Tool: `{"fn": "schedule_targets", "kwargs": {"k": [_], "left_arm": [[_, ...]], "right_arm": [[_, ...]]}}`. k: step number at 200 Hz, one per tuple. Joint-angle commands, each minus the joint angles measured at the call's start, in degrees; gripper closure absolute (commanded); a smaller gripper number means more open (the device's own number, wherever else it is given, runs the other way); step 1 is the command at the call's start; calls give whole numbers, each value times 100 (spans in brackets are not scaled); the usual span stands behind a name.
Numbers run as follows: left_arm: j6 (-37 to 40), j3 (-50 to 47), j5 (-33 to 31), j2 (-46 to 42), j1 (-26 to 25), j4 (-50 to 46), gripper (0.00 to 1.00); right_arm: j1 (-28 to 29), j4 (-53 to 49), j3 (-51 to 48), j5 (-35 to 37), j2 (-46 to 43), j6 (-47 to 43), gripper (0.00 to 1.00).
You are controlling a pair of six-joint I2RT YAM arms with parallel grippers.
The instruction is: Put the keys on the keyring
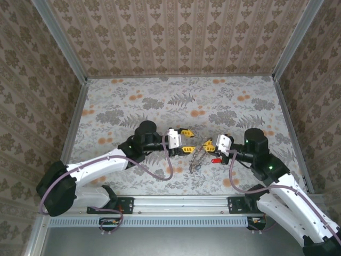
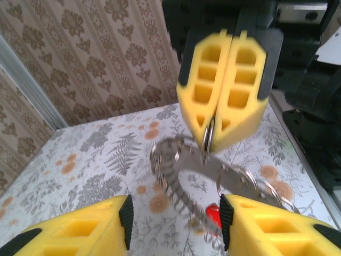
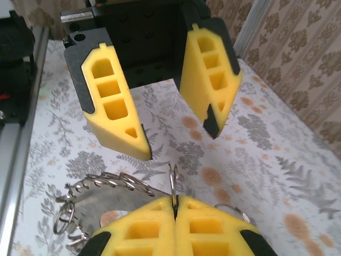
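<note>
Left wrist view: red key (image 2: 212, 214) beside keyring (image 2: 161, 173)

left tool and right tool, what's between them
The keyring, pinched in the shut right tool, and a red key; left tool stands open. Left wrist view.

arms: two, left and right, based at the table's near edge
grippers: two, the left gripper (image 1: 189, 142) and the right gripper (image 1: 209, 145)
yellow fingers (image 3: 114, 114): four, two per gripper
keyring (image 1: 196, 158): one chain loop, over the middle of the table
keys: one red-headed key (image 1: 216, 160) countable, just beside the keyring; others too small to tell
small wire rings (image 3: 127, 181) on the keyring: several, exact number unclear
table (image 1: 160, 101): one, floral-patterned
</note>
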Motion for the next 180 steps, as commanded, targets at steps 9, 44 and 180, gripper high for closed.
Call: {"fn": "schedule_targets", "kwargs": {"k": [9, 44, 180], "left_arm": [[-70, 53, 190, -270, 174, -471, 49], [-302, 81, 204, -446, 336, -858, 48], [-1946, 1140, -1290, 720, 408, -2203, 37]], "right_arm": [[8, -1005, 513, 459, -30, -1376, 100], [18, -1354, 845, 884, -228, -2715, 100], [-406, -57, 1199, 3540, 331, -1408, 100]]}}
